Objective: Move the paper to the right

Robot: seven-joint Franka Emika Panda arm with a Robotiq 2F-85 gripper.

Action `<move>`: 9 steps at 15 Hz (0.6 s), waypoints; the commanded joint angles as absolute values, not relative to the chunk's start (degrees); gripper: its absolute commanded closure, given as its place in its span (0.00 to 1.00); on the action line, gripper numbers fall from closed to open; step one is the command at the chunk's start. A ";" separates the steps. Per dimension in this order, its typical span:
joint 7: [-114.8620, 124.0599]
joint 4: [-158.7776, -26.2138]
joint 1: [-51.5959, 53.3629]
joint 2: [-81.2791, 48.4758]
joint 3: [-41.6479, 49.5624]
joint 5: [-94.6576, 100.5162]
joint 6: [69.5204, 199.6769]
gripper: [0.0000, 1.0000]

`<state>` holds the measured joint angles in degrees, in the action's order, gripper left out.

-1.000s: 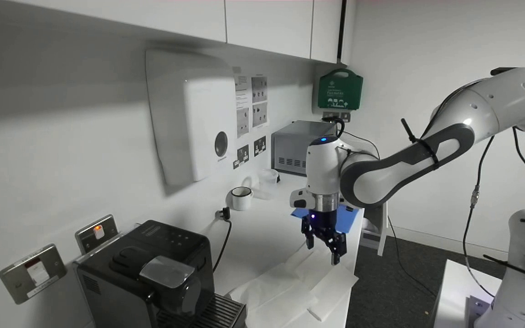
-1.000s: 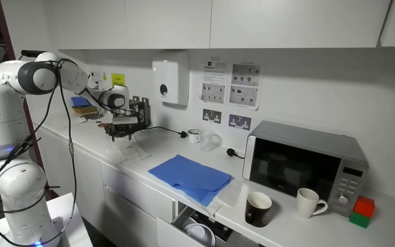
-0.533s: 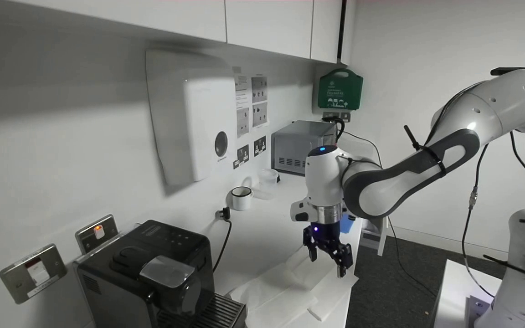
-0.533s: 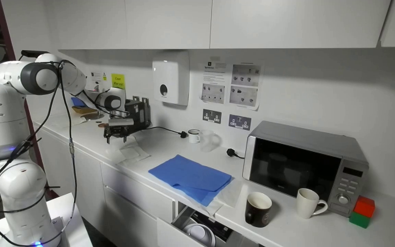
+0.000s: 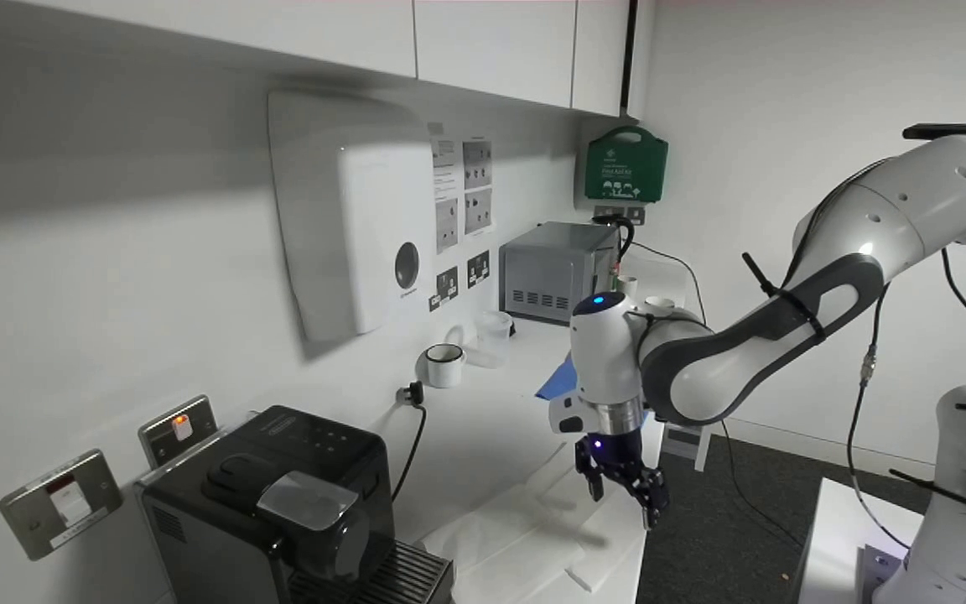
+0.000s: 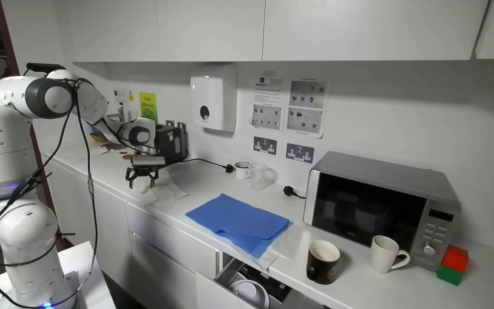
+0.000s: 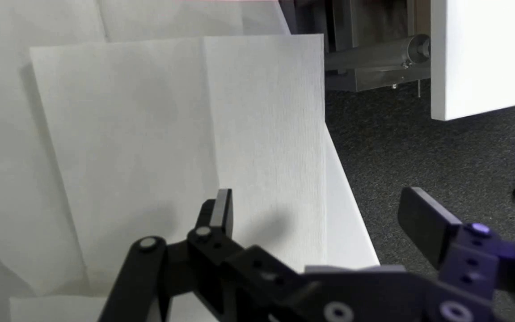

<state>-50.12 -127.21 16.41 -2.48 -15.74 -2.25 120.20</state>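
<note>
White paper sheets (image 5: 525,537) lie overlapping on the white counter by its front edge. They also show in an exterior view (image 6: 167,192). In the wrist view a folded white sheet (image 7: 150,120) lies on top of others, its one side close to the counter edge. My gripper (image 5: 624,508) is open and empty above the sheets, pointing down, as an exterior view (image 6: 142,184) also shows. In the wrist view the gripper (image 7: 315,197) has one finger over the folded sheet and the other beyond the counter edge, over the floor. The fingers appear apart from the paper.
A black coffee machine (image 5: 273,503) stands beside the sheets. A blue sheet (image 6: 238,221) lies farther along the counter, above an open drawer (image 6: 247,287). A white mug (image 5: 444,366), a dark mug (image 6: 323,262) and a microwave (image 6: 380,214) stand on the counter.
My gripper has moved down closer to the sheets and toward the counter's front edge. It has stayed open. The sheets have not visibly moved.
</note>
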 commanded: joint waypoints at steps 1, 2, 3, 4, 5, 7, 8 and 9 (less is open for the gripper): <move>-52.13 -130.86 15.64 -0.16 -15.69 -2.01 121.68 0.00; -52.06 -131.23 15.64 -0.15 -15.65 -1.93 121.71 0.00; -52.06 -131.56 15.63 -0.13 -15.62 -1.81 121.71 0.00; -51.97 -131.81 15.61 -0.12 -15.58 -1.61 121.69 0.00; -51.83 -131.81 15.58 -0.16 -15.52 -1.29 121.52 0.00; -51.49 -131.61 15.54 -0.25 -15.38 -0.51 121.15 0.00; -51.38 -131.50 15.52 -0.25 -15.30 -0.15 120.99 0.00; -51.31 -131.42 15.49 -0.22 -15.23 0.20 120.91 0.00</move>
<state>-50.14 -129.98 16.35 -2.29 -15.31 -1.29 120.28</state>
